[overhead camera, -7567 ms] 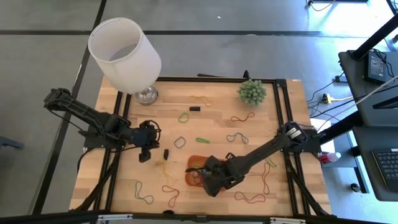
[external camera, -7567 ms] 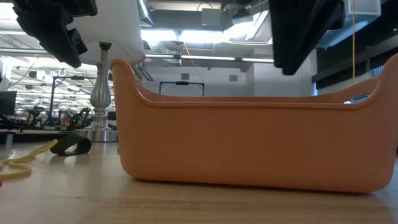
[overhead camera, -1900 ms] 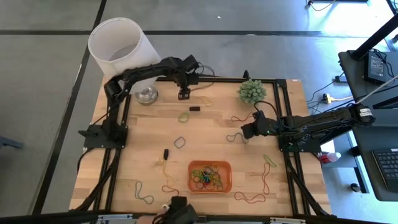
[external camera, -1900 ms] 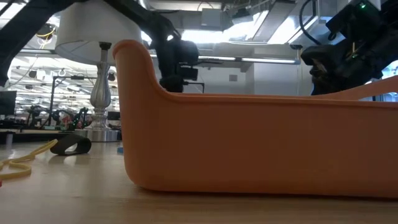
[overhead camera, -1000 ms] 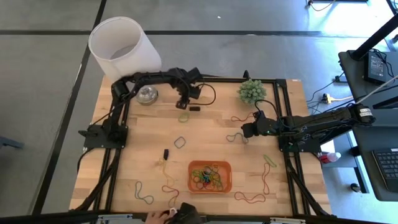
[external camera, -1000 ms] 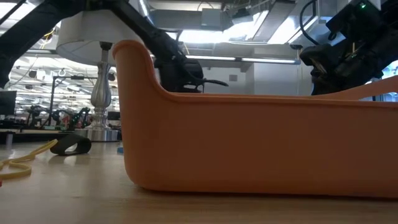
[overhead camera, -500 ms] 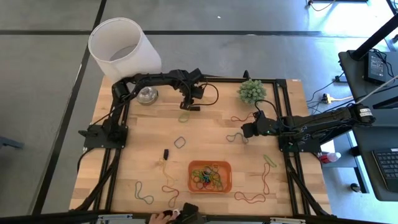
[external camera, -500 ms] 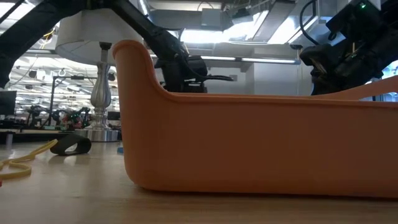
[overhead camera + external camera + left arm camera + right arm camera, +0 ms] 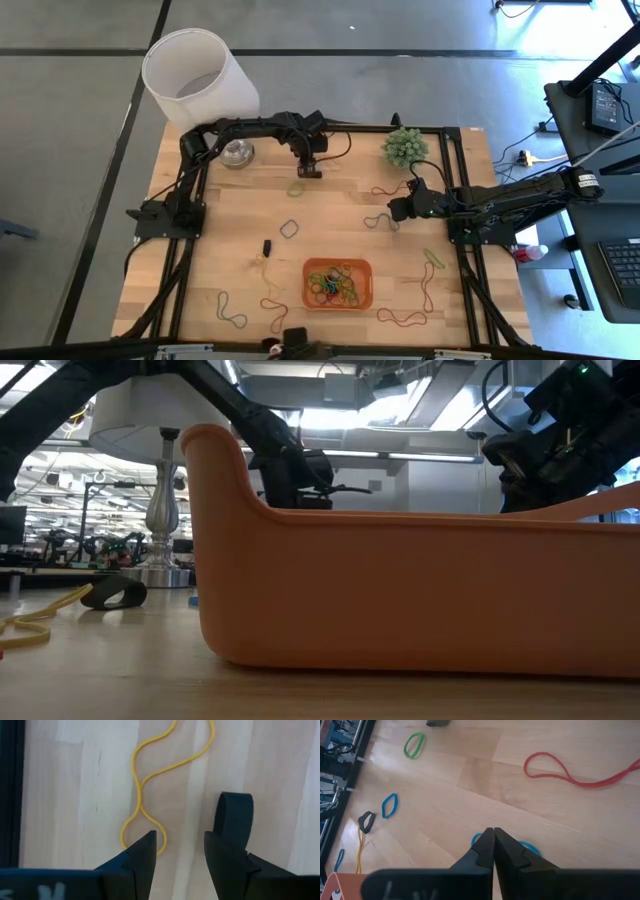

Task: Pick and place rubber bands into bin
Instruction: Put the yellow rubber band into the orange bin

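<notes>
We see the left gripper (image 9: 309,166) at the table's far side, fingers spread over a yellow rubber band (image 9: 150,780). The orange bin (image 9: 338,284) sits near the front edge, holding many bands. At right, the right gripper (image 9: 395,212) is shut on nothing above a blue rubber band (image 9: 527,847).

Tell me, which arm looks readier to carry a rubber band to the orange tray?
Probably the left: the right gripper is shut on nothing above a blue rubber band, while the left gripper is open over a thin yellow rubber band.
</notes>
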